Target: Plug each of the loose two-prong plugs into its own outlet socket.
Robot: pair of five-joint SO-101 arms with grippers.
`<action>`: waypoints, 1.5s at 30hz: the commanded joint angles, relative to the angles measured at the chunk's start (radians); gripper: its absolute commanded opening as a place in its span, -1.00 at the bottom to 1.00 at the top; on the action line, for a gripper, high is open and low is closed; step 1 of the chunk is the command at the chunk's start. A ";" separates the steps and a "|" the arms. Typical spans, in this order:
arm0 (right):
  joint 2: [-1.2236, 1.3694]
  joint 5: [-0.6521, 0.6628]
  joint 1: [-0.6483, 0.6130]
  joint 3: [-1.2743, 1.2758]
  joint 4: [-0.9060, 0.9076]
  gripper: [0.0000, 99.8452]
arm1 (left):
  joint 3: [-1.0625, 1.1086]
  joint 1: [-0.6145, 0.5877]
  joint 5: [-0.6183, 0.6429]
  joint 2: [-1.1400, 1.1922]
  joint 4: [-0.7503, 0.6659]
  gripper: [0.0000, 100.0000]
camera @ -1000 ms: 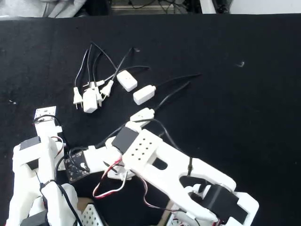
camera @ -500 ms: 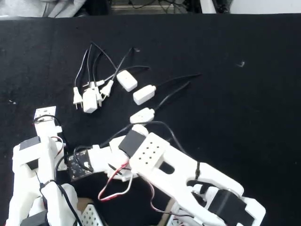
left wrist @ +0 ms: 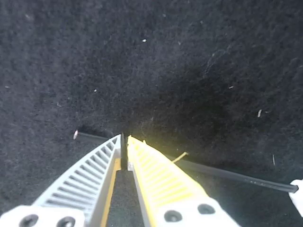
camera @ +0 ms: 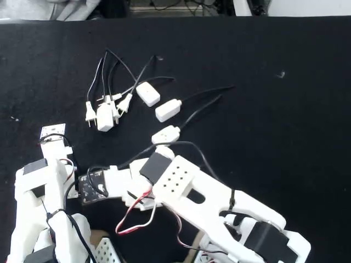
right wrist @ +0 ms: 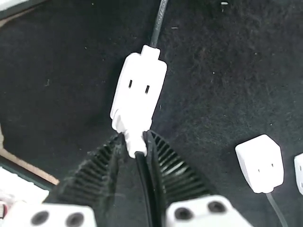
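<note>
The plug you hold sits near the middle of the table, nose against the near end of a white socket. You cannot tell whether its prongs are in. On the far side of that socket lie two more sockets, near it but apart from each other. Farther left, the loose plugs lie bunched with their cords fanning away from you. To the right of the sockets you have wide bare mat, and more of it up to the far edge. The tight side is the left, toward the bunch.

Your right gripper is clenched on the plug. One finger presses each flank, and the plug's black cord runs back between them. The right arm reaches in a low diagonal from the near right corner to the table's middle.

Your left gripper is at the near left. Its fingers are drawn together at the tips with nothing visibly between them, poised over a thin black cable on the mat.
</note>
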 commanded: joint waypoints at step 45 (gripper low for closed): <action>-0.015 0.132 0.048 0.018 0.095 -0.98 | 0.018 0.008 0.005 0.003 -0.021 -0.94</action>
